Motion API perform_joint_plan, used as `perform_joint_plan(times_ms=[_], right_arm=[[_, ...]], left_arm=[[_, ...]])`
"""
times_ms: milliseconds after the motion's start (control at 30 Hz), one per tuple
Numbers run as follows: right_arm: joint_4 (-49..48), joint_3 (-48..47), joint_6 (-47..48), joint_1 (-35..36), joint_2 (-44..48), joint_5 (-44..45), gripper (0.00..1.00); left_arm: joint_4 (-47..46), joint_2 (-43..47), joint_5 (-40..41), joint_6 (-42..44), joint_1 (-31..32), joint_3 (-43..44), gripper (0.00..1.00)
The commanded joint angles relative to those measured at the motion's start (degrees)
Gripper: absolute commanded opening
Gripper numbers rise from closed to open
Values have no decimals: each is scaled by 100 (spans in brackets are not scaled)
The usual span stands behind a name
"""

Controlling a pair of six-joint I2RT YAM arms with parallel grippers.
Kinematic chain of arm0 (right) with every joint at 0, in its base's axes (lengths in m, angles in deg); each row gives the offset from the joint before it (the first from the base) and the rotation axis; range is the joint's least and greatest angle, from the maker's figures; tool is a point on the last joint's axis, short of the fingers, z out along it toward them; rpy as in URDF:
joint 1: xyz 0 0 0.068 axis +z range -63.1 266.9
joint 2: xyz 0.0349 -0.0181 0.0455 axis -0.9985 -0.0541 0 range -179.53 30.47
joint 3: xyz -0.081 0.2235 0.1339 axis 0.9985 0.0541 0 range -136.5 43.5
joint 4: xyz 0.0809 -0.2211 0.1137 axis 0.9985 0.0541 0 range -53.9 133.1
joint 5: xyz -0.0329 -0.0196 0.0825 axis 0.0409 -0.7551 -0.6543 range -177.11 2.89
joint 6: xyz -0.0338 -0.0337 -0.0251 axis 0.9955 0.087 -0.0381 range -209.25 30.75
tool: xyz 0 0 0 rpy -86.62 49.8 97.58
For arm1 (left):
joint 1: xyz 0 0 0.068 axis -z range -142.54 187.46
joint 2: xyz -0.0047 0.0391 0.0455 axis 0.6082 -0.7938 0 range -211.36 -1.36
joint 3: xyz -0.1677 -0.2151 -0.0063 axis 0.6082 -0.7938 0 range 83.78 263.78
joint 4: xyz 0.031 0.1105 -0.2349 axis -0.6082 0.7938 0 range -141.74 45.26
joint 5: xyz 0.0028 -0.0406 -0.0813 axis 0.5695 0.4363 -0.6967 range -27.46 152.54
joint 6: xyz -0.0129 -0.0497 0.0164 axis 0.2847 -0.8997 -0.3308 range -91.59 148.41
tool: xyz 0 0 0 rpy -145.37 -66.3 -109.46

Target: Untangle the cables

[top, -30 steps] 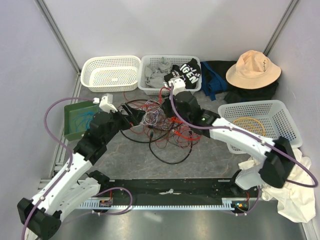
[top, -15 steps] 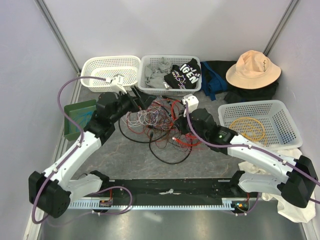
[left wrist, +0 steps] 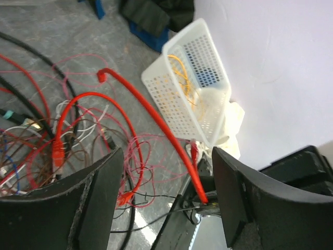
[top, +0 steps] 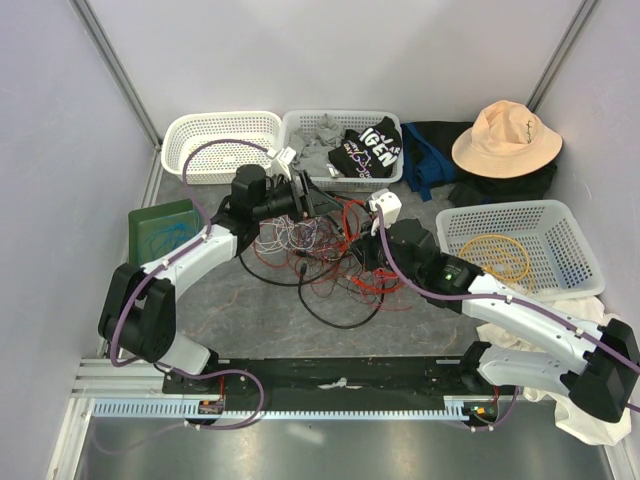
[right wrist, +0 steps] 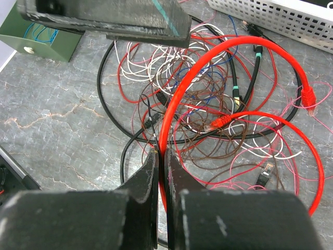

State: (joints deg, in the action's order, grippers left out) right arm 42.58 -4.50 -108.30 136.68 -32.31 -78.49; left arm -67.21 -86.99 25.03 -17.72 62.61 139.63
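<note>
A loose tangle of cables, red, black, white, brown and blue, lies mid-table. My right gripper is shut on a thick red cable that loops up over the tangle; a thin black wire runs beside its jaws. In the top view the right gripper sits at the tangle's right side. My left gripper hovers over the tangle's back edge, pointing right. In the left wrist view it is wide open and empty, with the red cable running between its jaws.
A white basket at right holds a yellow cable coil. A green tray at left holds blue wire. Two white baskets stand at the back, one with clothes. A tan hat lies back right.
My left arm swung from the tangle's left side up to its back edge, now pointing right. My right gripper drew back from the rear toward the near right, pulling the red cable.
</note>
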Motion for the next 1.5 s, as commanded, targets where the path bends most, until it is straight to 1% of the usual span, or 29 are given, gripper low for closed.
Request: perform_joint_plan(times_ms=[0,133,333,433,467,533,567,633,667,700,733,767,800,867,933,967,1033,1067,1100,1133,1167,1233,1267,1333,1367,1467], right_arm=[[-165,37,94,32,74,-62,0],[-208,37,86,32,-6,-89,0],[-217,37,85,32,-32,-89,0],[-235,46,85,32,-32,-98,0],[-235,46,85,41,-41,-98,0],[-235,55,85,32,-23,-106,0],[-226,63,85,32,-15,-98,0],[-217,81,86,32,29,-80,0],[-209,90,85,32,55,-63,0],[-200,90,59,32,91,-45,1],[-139,81,59,32,108,51,9],[-77,46,42,32,135,95,36],[-16,29,24,32,178,157,48],[204,-42,-28,23,257,385,67],[388,-33,-116,32,459,543,74],[433,-16,-134,32,564,727,80],[590,2,-152,32,881,886,86],[643,11,-143,32,986,1026,91],[705,11,-108,32,1161,1123,93],[819,11,-82,32,1250,1194,94],[889,2,-55,41,1321,1360,95],[1021,11,-3,32,1505,1519,95],[1039,46,6,32,1567,1607,96],[1057,81,76,32,1673,1748,96],[1066,99,94,32,1664,1757,97],[1083,99,94,41,1515,1713,98]], left_arm=[[-493,151,-449,-124,78,101,73],[-493,72,-493,-63,210,162,68],[-458,-226,-572,-72,350,189,58],[-484,-297,-564,-80,403,198,47],[-501,-314,-564,-80,421,215,39],[-501,-341,-564,-107,421,250,33],[-501,-350,-590,-133,421,259,28],[-493,-350,-599,-142,421,268,20],[-493,-341,-581,-125,421,285,8],[-414,-323,-555,-107,421,303,2],[-344,-271,-520,-81,404,338,2],[-248,-227,-441,15,386,373,2],[-142,-174,-371,68,360,513,2],[236,9,-143,209,228,680,2],[647,124,-2,288,36,979,2],[824,195,199,437,-27,1102,2],[1211,423,498,683,-150,1515,2],[1656,493,874,1067,-150,1664,2],[1861,633,1104,1306,-159,1961,2],[2019,696,1341,1508,-159,2077,2],[2308,748,1796,1832,-159,2183,2],[2512,898,2238,2063,-168,2403,2],[2626,951,2623,2255,-159,2447,2],[2732,1056,2977,2441,-168,2535,2],[2768,1074,3292,2607,-159,2553,2],[2838,1188,3689,2846,-168,2527,2]])
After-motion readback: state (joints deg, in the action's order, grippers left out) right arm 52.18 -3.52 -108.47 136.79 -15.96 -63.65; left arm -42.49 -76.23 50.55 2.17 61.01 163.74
